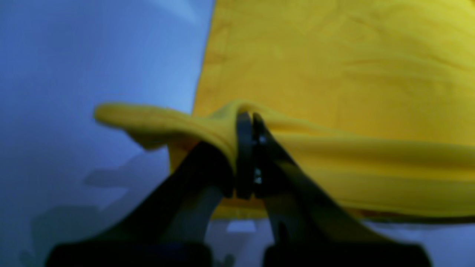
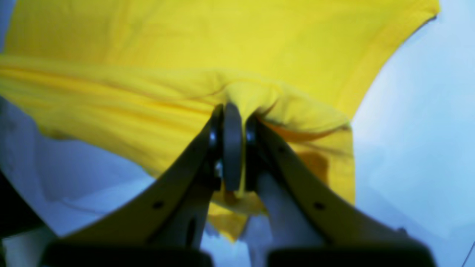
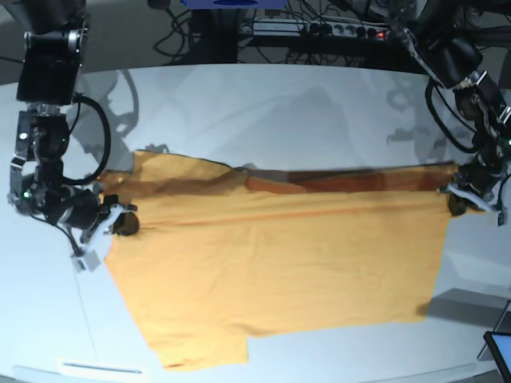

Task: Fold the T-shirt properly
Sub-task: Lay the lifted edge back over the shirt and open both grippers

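The orange-yellow T-shirt [image 3: 279,263] lies spread on the white table [image 3: 319,104]. Its far edge is lifted and stretched in a long fold between my two grippers. My left gripper [image 3: 459,199], on the right in the base view, is shut on the shirt's right end; in the left wrist view [image 1: 248,120] the cloth [image 1: 334,74] drapes over the closed fingertips. My right gripper [image 3: 120,223], on the left in the base view, is shut on the shirt's left end; in the right wrist view [image 2: 232,111] the cloth [image 2: 222,44] bunches at the pinch.
A power strip and cables [image 3: 335,28] run behind the table's far edge. A dark tablet-like corner [image 3: 499,351] shows at the front right. A white strip [image 3: 100,368] lies near the front left edge.
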